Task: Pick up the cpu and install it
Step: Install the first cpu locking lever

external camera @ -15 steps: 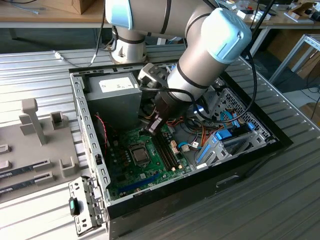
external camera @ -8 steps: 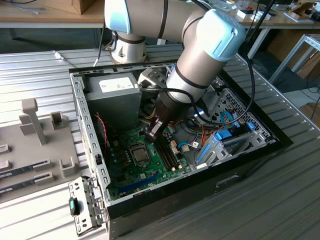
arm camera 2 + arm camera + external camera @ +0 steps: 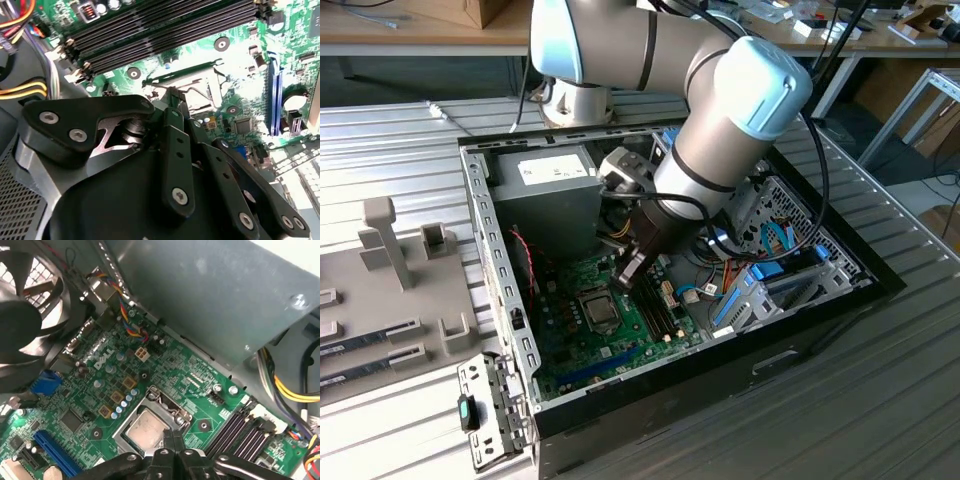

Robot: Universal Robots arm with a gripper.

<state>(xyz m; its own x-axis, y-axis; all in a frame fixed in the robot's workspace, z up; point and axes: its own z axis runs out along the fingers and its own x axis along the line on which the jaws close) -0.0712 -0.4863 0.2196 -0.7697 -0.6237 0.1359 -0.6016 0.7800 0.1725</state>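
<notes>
The cpu (image 3: 146,427), a small square with a silver-grey top, lies flat inside the metal frame of the socket (image 3: 167,401) on the green motherboard (image 3: 100,390). My gripper (image 3: 173,436) is shut, its two black fingertips pressed together just above the cpu's edge, with nothing between them. In the exterior view the gripper (image 3: 626,275) hangs low inside the open computer case, just above the socket (image 3: 600,310). In the second wrist view the black fingers (image 3: 176,145) reach down to the socket (image 3: 200,82) and cover part of it.
A grey power-supply box (image 3: 545,180) stands at the case's back, close to the arm. Black memory slots (image 3: 165,25) run beside the socket. A dark fan (image 3: 25,305) and coloured cable bundles (image 3: 290,390) crowd the board's edges. Grey trays (image 3: 390,290) lie at the exterior view's left.
</notes>
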